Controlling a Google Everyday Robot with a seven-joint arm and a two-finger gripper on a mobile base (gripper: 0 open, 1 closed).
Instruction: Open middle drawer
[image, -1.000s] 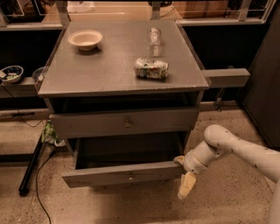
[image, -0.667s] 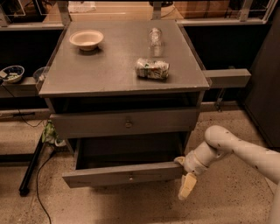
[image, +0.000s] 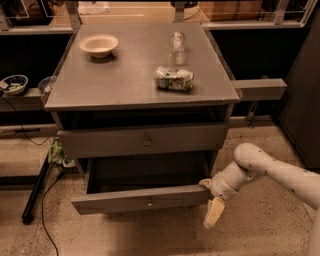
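The grey cabinet (image: 140, 85) has its middle drawer (image: 140, 200) pulled out toward me. The drawer's plain front carries a small round knob (image: 149, 202), and its dark interior (image: 147, 172) is exposed. The taller top drawer (image: 145, 141) above it is pushed in. The lowest drawer is hidden under the open one. My gripper (image: 210, 199) is at the right end of the middle drawer's front, level with it and touching or almost touching its corner. The pale arm (image: 270, 167) reaches in from the right.
On the cabinet top are a cream bowl (image: 99, 45), a clear bottle (image: 177, 41) standing upright and a crushed can (image: 173, 78). A shelf arm (image: 260, 89) sticks out to the right. A black pole (image: 35, 192) and cable lie on the floor at left. A small bowl (image: 13, 83) sits on the left shelf.
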